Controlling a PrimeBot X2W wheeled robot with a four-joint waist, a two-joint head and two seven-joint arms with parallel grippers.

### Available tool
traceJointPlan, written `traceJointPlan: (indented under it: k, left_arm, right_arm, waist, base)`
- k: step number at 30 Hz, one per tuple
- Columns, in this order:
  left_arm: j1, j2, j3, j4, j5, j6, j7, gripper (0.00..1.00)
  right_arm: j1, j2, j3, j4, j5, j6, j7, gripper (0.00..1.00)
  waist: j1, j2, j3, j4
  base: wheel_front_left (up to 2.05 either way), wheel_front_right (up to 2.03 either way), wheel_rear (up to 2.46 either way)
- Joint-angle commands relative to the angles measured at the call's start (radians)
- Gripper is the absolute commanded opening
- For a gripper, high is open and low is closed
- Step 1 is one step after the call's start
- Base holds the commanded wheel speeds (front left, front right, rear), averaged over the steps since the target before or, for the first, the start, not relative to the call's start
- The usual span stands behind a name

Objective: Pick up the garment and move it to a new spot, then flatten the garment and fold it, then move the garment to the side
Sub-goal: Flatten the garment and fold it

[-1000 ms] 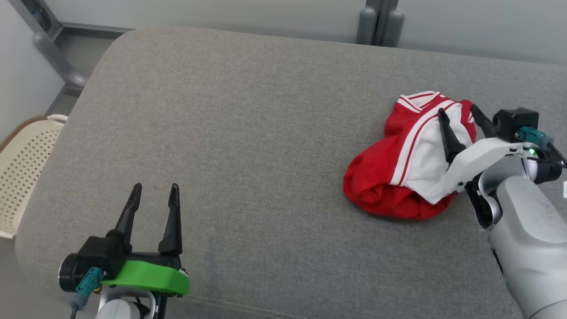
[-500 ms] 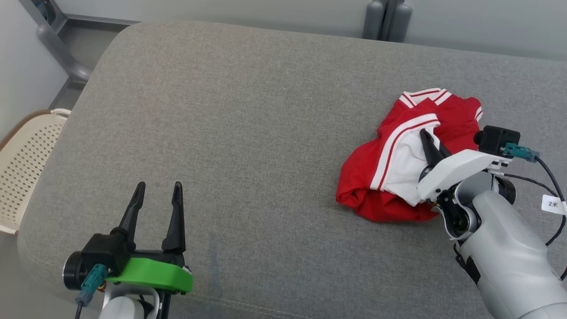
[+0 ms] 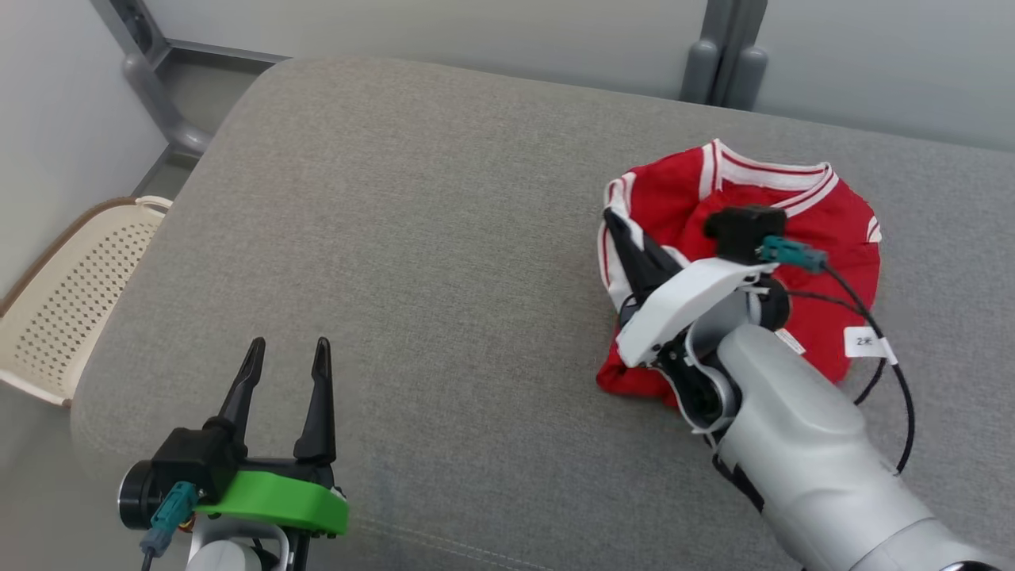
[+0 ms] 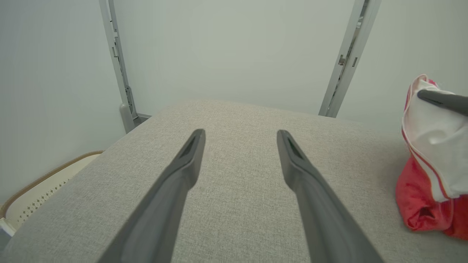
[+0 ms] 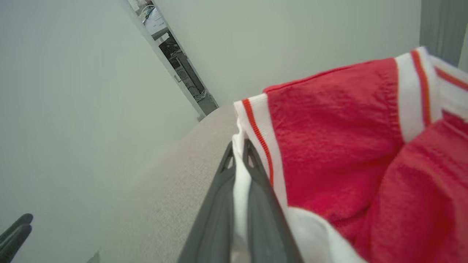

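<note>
Red cloth with white striped trim: the garment (image 3: 801,230) lies bunched on the grey cushion (image 3: 436,238), under and just beyond the right gripper (image 3: 612,216).

Right gripper: both dark fingers (image 5: 215,212) are pressed together on a fold of the garment's white panel. In the right wrist view the white cloth runs up between them, and a red-striped white hem sits just past the tips. In the left wrist view the pinched white fold (image 4: 431,146) stands up above the cushion, with one right finger lying across its top. The red body slumps behind and to the right of the fingers, back toward the wrist. The striped collar band lies on the far side.

A black cable (image 3: 904,396) with a small white tag hangs from the right wrist and crosses the red cloth.

Left gripper (image 3: 288,349): fingers spread wide, nothing between them. It points forward over the near part of the cushion. It does not touch the garment. The garment is well apart, off to its right.

A cream perforated basket (image 3: 71,309) sits to the left of the left gripper, past the cushion's rounded edge. Grey metal posts (image 3: 725,55) stand against the pale wall, beyond both grippers.
</note>
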Motion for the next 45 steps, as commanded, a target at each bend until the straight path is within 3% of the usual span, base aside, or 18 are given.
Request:
traceJointPlan:
  k: [1,6,7,8,9,13,18,24,30,38,39,40,41,45]
  left_arm:
    - [0.01,-0.005,-0.004,0.001,0.002,-0.004,0.0,1.0]
    - [0.012,-0.009,-0.011,0.004,-0.004,-0.006,0.0,1.0]
    - [0.01,-0.01,-0.012,0.005,-0.005,-0.006,0.0,1.0]
    - [0.008,-0.011,-0.014,0.006,-0.005,-0.006,0.0,1.0]
    - [0.006,-0.012,-0.014,0.007,-0.006,-0.006,0.0,1.0]
    - [0.003,-0.014,-0.009,0.01,-0.008,-0.006,0.0,1.0]
    - [0.019,-0.015,0.011,0.012,0.0,-0.006,0.0,1.0]
    - [0.044,-0.014,0.03,0.002,0.013,-0.007,0.0,1.0]
    - [0.057,-0.015,0.036,-0.009,0.019,-0.008,0.0,1.0]
    - [0.045,-0.017,0.021,-0.016,0.015,-0.01,0.0,1.0]
    - [0.042,-0.017,0.019,-0.016,0.013,-0.01,0.0,1.0]
    - [0.038,-0.018,0.017,-0.016,0.012,-0.01,0.0,1.0]
    - [0.036,-0.018,0.016,-0.015,0.011,-0.01,0.0,1.0]
    - [0.029,-0.019,0.016,-0.011,0.008,-0.008,0.0,1.0]
  right_arm:
    - [-0.01,0.012,0.064,0.017,-0.008,-0.001,-0.015,0.0]
    - [0.041,0.025,0.232,0.005,0.056,0.0,-0.022,0.0]
    - [0.051,0.023,0.271,-0.002,0.084,0.0,-0.026,0.1]
    - [0.056,0.021,0.301,-0.004,0.099,0.0,-0.029,0.4]
    - [0.059,0.021,0.335,-0.005,0.116,0.0,-0.035,1.0]
    - [0.028,0.021,0.39,0.028,0.135,0.0,-0.056,1.0]
    - [-0.034,0.02,0.337,0.102,0.088,0.0,-0.074,1.0]
    - [-0.024,-0.064,0.218,0.096,0.004,-0.001,-0.074,1.0]
    - [0.043,-0.14,0.184,0.129,-0.043,-0.001,-0.055,1.0]
    - [0.103,-0.123,0.191,0.14,-0.027,-0.001,0.022,1.0]
    - [0.106,-0.117,0.192,0.133,-0.021,-0.001,0.024,0.77]
    - [0.11,-0.112,0.193,0.126,-0.013,-0.001,0.028,0.33]
    - [0.11,-0.112,0.194,0.123,-0.012,-0.001,0.027,0.0]
    - [0.08,-0.12,0.183,0.105,-0.026,-0.001,-0.012,0.0]
  waist:
    - [0.0,0.0,-0.008,0.035]
    - [0.0,0.0,-0.003,0.062]
    - [0.0,0.0,-0.001,0.065]
    - [0.0,0.0,0.001,0.066]
    - [0.0,0.0,0.002,0.067]
    - [0.0,0.0,0.0,0.052]
    - [0.0,0.0,-0.023,0.011]
    - [0.0,0.0,-0.051,-0.039]
    - [0.0,0.0,-0.059,-0.058]
    - [0.0,0.0,-0.036,-0.045]
    - [0.0,0.0,-0.033,-0.043]
    - [0.0,0.0,-0.03,-0.041]
    - [0.0,0.0,-0.028,-0.039]
    - [0.0,0.0,-0.026,-0.036]
  base:
    - [0.0,0.0,0.0]
    - [0.0,0.0,0.0]
    - [0.0,0.0,0.0]
    - [0.0,0.0,0.0]
    - [0.0,0.0,0.0]
    - [0.0,0.0,0.0]
    - [0.0,0.0,0.0]
    - [0.0,0.0,0.0]
    - [0.0,0.0,0.0]
    - [0.0,0.0,0.0]
    - [0.0,0.0,0.0]
    - [0.0,0.0,0.0]
    - [0.0,0.0,0.0]
    - [0.0,0.0,0.0]
